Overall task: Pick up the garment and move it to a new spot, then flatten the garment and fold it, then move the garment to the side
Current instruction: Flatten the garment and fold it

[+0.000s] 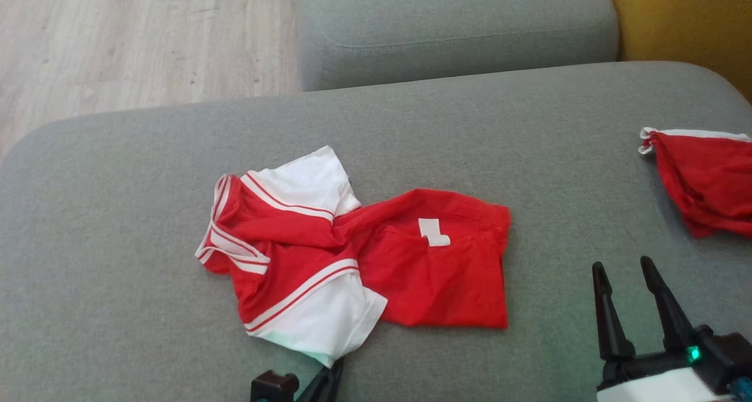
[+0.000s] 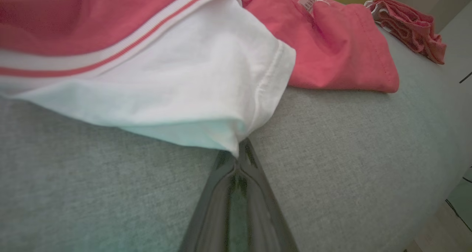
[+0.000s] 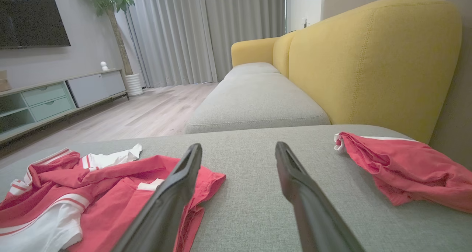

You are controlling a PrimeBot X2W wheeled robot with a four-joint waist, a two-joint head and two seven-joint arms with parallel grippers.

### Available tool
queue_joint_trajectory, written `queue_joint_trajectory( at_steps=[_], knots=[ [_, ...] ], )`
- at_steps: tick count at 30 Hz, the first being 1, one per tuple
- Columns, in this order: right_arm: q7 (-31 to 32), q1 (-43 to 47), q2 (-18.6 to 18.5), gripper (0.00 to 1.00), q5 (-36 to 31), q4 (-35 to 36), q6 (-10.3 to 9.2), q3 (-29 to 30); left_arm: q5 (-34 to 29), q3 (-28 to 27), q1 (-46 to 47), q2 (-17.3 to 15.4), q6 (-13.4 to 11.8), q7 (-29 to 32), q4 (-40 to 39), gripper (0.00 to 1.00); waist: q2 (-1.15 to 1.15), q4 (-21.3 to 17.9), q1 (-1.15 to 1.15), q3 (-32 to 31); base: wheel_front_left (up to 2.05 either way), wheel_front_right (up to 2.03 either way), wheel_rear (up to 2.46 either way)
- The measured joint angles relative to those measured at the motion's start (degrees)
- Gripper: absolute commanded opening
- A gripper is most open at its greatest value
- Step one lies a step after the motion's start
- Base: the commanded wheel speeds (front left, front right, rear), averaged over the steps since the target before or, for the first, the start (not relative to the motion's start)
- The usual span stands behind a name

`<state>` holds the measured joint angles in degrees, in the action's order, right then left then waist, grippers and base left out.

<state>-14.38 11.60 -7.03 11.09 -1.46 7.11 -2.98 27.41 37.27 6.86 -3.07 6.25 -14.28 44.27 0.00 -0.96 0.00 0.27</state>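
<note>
Surface: grey sofa seat [image 1: 117, 225]; wooden floor [image 1: 117, 37] in the upper left of the frame.
Garment [image 1: 352, 261]: lay crumpled at centre.
Left gripper [image 2: 240, 148]: was pinched on the white sleeve [image 2: 184, 79].
Right gripper [image 1: 625, 270]: was spread wide, empty, lower right.
Red cloth [image 1: 705, 184]: lay at the right edge.

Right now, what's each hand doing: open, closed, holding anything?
Left hand: closed on the crumpled red-and-white fabric garment, pinching its white sleeve.
Right hand: open, holding nothing.
</note>
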Motion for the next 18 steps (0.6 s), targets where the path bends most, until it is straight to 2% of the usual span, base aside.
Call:
queue_joint_trajectory(
  at_steps=[4,8,13,18],
  knots=[
    [0.0,0.9,0.0,1.00,0.0,-0.1,0.00,0.0,-0.5,-0.2,-1.0,-0.9,-1.0,0.0,-2.5,0.00,0.00,1.2,0.00,-0.2,0.00,0.00,0.00],
    [0.0,0.8,-0.4,1.00,0.7,-1.8,0.00,-2.0,-2.6,-2.0,-2.1,-4.1,-3.8,0.0,-9.1,0.00,0.00,2.8,0.00,-0.2,0.00,0.00,0.00],
    [0.0,-1.3,-2.7,1.00,4.2,-8.5,0.00,-7.1,-4.7,-5.7,-2.6,-9.0,-7.7,0.0,-20.0,0.00,0.00,5.0,0.00,0.6,0.00,0.00,0.00],
    [0.9,-10.2,-6.5,1.00,11.4,-17.4,0.00,-13.5,-5.4,-8.0,-2.7,-12.1,-10.5,0.1,-27.9,0.00,0.00,6.6,0.01,1.9,0.00,0.00,0.00]
  ],
)
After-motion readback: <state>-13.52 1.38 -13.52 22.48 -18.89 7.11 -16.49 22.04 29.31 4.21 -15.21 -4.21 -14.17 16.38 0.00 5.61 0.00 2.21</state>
